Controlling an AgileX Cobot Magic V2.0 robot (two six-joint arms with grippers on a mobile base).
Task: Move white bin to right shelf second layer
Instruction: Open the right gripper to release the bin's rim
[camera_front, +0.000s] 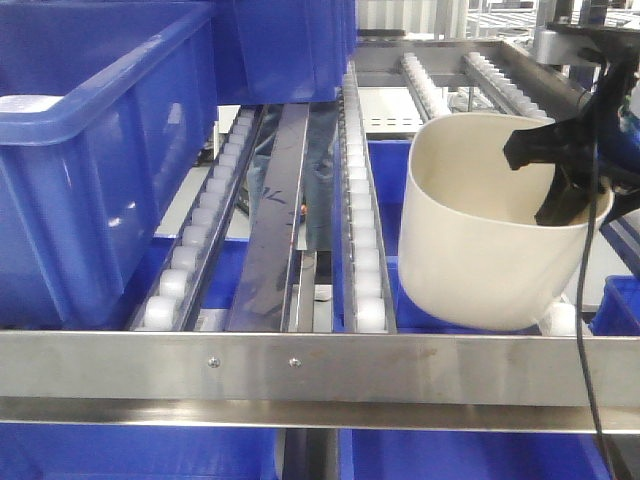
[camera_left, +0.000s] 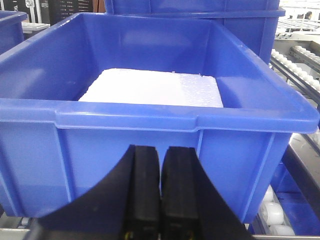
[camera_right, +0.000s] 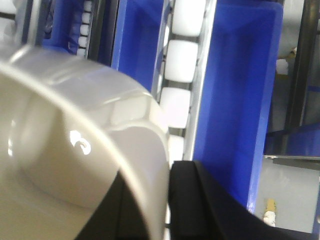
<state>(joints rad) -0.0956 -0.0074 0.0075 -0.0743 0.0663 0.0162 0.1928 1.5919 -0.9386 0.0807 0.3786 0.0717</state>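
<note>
One wall of the white bin (camera_front: 475, 235) sits pinched between the right gripper (camera_front: 560, 185) jaws, one finger inside the rim, one outside. The bin rides tilted over the roller tracks at the right end of the right shelf second layer (camera_front: 320, 368), just behind its front rail. The left gripper (camera_left: 160, 192), jaws pressed together and empty, faces a blue crate (camera_left: 150, 120).

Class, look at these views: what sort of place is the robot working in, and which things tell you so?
Probably a warehouse or factory picking area: steel flow-rack shelving with roller tracks, stackable blue crates, and the white bin gripped by the right gripper at a roller shelf.
</note>
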